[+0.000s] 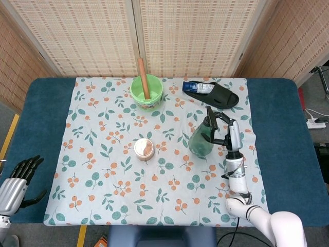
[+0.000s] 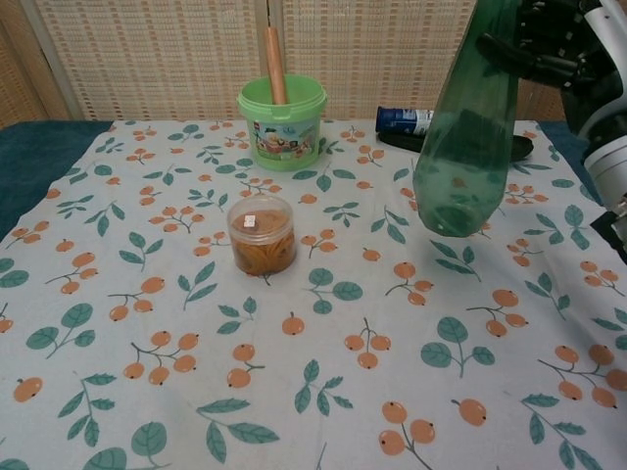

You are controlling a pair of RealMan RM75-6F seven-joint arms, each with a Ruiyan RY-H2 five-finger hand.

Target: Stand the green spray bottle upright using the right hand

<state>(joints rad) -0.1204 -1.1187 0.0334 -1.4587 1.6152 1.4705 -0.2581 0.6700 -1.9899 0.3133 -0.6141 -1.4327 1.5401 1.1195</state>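
My right hand point(image 1: 224, 131) point(image 2: 551, 44) grips the green spray bottle point(image 1: 201, 139) point(image 2: 463, 147) near its neck and holds it in the air above the right half of the floral cloth point(image 1: 103, 170). The bottle hangs nearly upright, base down and tilted a little, its black spray head at the top and cut off by the upper edge of the chest view. Its base is clear of the cloth. My left hand point(image 1: 18, 180) rests open off the table's left front corner, holding nothing.
A small jar of orange contents point(image 1: 144, 149) point(image 2: 261, 234) stands mid-cloth. A green bucket with a wooden stick point(image 1: 146, 91) point(image 2: 282, 119) stands at the back. A black slipper point(image 1: 218, 95) and a blue can point(image 2: 404, 119) lie at the back right.
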